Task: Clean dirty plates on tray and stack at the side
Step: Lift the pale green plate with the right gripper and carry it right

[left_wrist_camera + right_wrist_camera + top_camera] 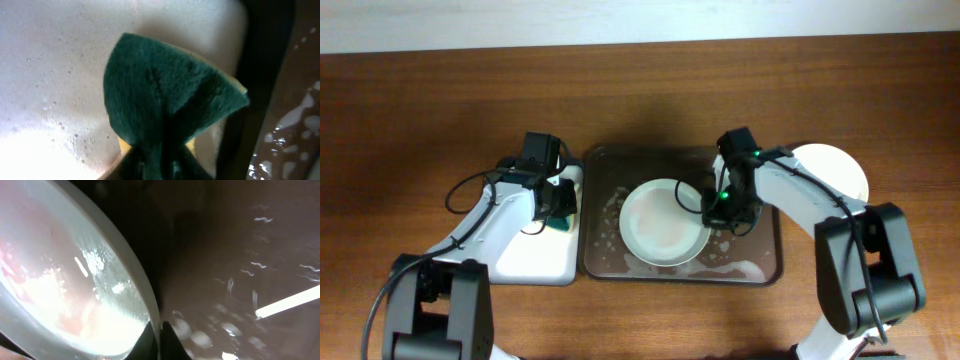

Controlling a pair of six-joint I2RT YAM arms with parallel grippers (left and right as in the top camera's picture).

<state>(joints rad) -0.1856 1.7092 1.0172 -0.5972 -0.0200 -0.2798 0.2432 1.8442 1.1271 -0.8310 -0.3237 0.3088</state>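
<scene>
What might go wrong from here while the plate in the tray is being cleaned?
The right gripper pinches the plate only at its wet rim in the foamy tray, so it may slip. Pink smears show on it; stacking now would soil the side plate. The left gripper holds the sponge by one end; it could drop.

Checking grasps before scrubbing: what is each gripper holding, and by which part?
Left gripper pinches the green sponge by one end. Right gripper clamps the plate in the tray by its rim.
</scene>
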